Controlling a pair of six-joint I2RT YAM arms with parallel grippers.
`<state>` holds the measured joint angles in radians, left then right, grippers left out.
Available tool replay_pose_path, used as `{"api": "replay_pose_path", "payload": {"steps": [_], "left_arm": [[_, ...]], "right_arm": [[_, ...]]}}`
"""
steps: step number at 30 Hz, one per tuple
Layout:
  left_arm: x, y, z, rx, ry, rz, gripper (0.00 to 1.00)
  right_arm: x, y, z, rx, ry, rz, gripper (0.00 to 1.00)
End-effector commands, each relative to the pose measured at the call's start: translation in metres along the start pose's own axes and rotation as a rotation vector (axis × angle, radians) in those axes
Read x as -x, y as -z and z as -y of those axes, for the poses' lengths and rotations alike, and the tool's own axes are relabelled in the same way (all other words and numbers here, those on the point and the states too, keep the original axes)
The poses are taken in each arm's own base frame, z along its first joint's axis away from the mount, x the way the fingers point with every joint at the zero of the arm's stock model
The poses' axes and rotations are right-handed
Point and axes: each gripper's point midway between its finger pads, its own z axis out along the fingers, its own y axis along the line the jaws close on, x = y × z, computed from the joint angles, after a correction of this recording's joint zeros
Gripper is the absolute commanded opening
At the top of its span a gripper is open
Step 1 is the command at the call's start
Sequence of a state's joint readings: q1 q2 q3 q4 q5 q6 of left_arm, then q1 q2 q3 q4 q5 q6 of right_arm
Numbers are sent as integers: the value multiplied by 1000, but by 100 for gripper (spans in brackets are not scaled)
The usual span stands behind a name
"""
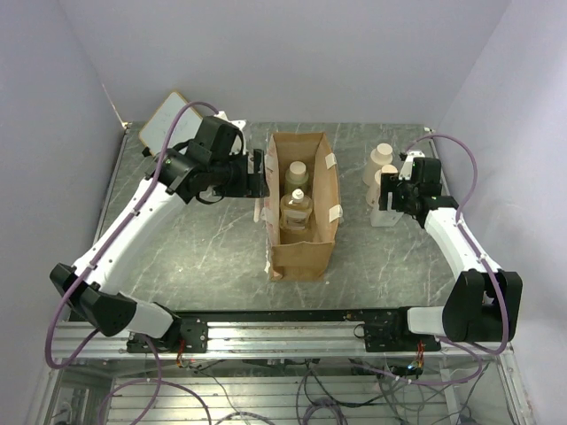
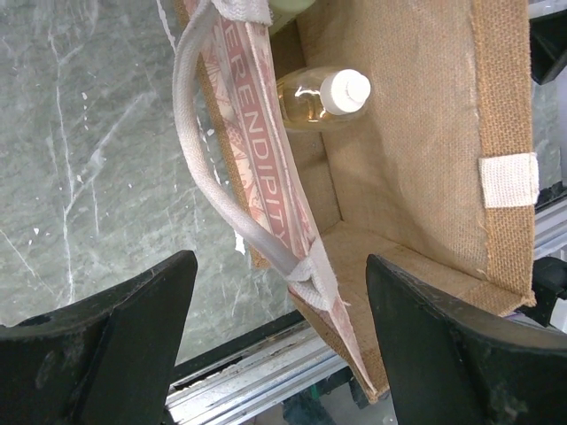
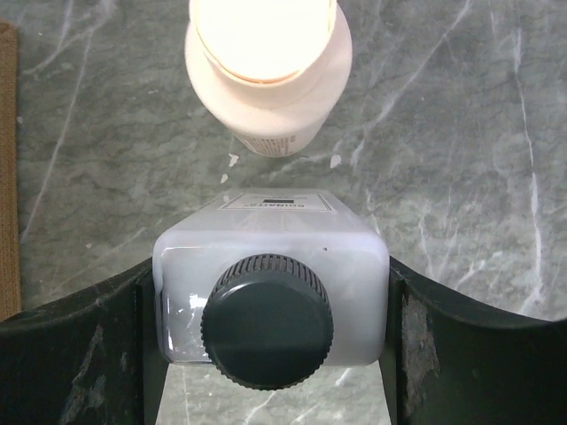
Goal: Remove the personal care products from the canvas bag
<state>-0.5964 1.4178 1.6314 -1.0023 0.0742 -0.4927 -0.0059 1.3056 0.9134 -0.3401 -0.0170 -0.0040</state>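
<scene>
At the far left corner of the table (image 1: pixel 199 248) a wood-framed whiteboard (image 1: pixel 162 121) is seen, partly covered by the left arm. The left gripper (image 1: pixel 260 174) is held at the left wall of the canvas bag (image 1: pixel 306 257). In the wrist view its jaws are spread wide and nothing is gripped, and the bag wall and a cream handle strap (image 2: pixel 213 168) are straddled between them.

The bag stands open-topped in the middle of the table. Two products are kept inside it: an amber bottle (image 1: pixel 296 211) with a cream cap and, behind it, a beige-capped bottle (image 1: pixel 297 173). The lower parts of both are hidden by the bag walls.

Right of the bag, a far cream bottle (image 1: pixel 382 158) and a near cream bottle (image 1: pixel 384 181) stand close together on the table. Just in front of them a black-capped bottle (image 3: pixel 270 292) is between the opening jaws of the right gripper (image 3: pixel 270 266), a finger at each side. From above this bottle is largely covered by the gripper, and whether its base touches the table cannot be told. In the right wrist view the near cream bottle's cap is washed out by glare.
</scene>
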Motion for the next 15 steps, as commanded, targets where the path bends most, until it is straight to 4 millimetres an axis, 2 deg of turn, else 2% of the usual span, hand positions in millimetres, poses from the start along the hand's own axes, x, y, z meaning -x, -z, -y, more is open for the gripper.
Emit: {"api": "replay_pose_path", "payload": {"steps": [1,4,5,9,12,15], "left_arm": [[1,25,7,-56,-15,33,88],[-6,34,5,-66,-21,35,88],[-9,39,5,-75,-25,43,88],[-24,47,5,-108,-11,45,88],[-35,50,4,-131,-3,39,88],[-44,51,1,-141,6,47,88]], "right_arm": [[15,10,12,-69,-34,-6,80],[24,23,14,-86,-74,-20,97],[23,26,14,-89,-83,-29,99],[21,43,7,-54,-86,-34,100],[26,67,7,-68,-116,-39,100],[24,92,0,-40,-169,-36,100]]}}
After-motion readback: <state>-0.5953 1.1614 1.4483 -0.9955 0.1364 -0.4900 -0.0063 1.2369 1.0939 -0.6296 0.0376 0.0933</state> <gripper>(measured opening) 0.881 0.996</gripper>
